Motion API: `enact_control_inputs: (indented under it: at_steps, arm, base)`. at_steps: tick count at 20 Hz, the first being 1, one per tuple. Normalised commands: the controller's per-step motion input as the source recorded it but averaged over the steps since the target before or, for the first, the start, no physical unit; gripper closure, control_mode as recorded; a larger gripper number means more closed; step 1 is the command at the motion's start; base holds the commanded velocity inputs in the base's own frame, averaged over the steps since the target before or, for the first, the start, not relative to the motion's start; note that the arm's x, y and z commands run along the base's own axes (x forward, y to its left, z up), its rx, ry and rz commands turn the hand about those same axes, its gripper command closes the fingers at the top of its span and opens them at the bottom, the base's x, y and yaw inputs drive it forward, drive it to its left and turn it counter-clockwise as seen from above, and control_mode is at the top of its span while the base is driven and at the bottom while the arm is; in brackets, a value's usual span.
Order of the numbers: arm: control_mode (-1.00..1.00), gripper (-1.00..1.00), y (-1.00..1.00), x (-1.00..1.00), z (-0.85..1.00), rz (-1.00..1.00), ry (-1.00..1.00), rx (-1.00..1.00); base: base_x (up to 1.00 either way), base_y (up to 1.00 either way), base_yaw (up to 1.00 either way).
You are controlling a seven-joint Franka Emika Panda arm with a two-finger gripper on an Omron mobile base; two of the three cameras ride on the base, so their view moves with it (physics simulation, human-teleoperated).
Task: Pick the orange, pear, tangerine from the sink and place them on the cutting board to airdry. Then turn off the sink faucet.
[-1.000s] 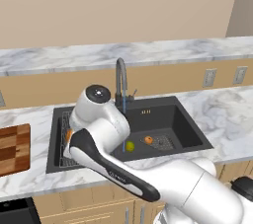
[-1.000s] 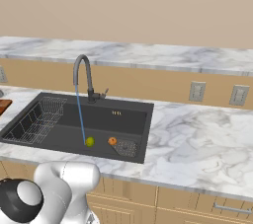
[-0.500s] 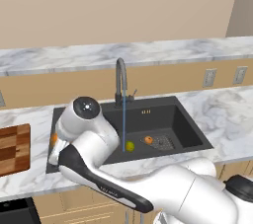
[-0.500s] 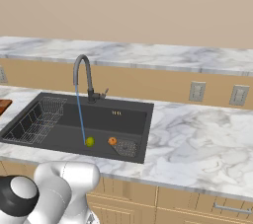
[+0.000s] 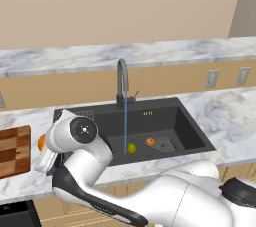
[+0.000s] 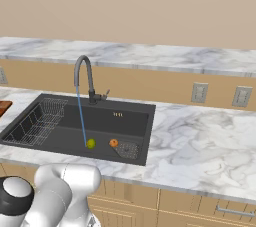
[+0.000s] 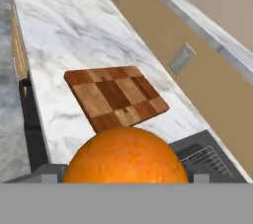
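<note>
A large round orange fruit [image 7: 126,155] sits at the bottom centre of the hand view, seated between the two dark finger tips of the two-finger gripper [image 7: 126,171], whose jaws stand wide around its girth and are clasped on it. In the left base view a sliver of the same fruit [image 5: 42,142] shows at the left edge, beside the white arm's wrist. Beyond it, in the middle of the hand view, lies the rectangular wooden cutting board of light and dark brown strips [image 7: 116,96], flat on the white marbled counter [image 7: 69,30]; the left base view has that board [image 5: 14,150] at its left edge.

The large dark grey rectangular sink [image 5: 172,119] fills the centre of the left base view. In it a small yellow-green pear [image 5: 131,148] lies under the thin blue stream from the tall dark grey gooseneck faucet [image 5: 122,83], and a small orange fruit [image 5: 150,141] rests just beside a square drain grate [image 5: 163,144]. The right base view shows pear [image 6: 91,143] and small fruit [image 6: 114,142] near each other at the basin's lower middle.

The held fruit looks firm and fairly light, but round and probably wet, so it may slip or roll once freed; a grip across its widest middle suits it best, and setting it down near the board's centre seems wise
</note>
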Motion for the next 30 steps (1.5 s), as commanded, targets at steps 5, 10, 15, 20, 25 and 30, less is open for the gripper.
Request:
enact_control_inputs:
  at_steps: [5,10,15,20,25,30]
  arm:
    - [-1.0,1.0,0.23,0.0,0.0,0.0,-0.01,0.16]
    - [-1.0,1.0,0.19,0.0,0.0,0.0,0.0,0.02]
    - [-1.0,1.0,0.2,0.0,0.0,-0.02,0.0,0.0]
    - [-1.0,1.0,0.22,0.0,0.0,-0.06,0.04,0.0]
    - [-1.0,1.0,0.23,0.05,0.0,-0.06,0.11,0.0]
    - [-1.0,1.0,0.2,0.1,0.0,-0.04,0.12,0.0]
  base:
    - [0.0,0.0,0.0]
    - [0.0,0.0,0.0]
    - [0.0,0.0,0.0]
    - [0.0,0.0,0.0]
    - [0.0,0.0,0.0]
    - [0.0,0.0,0.0]
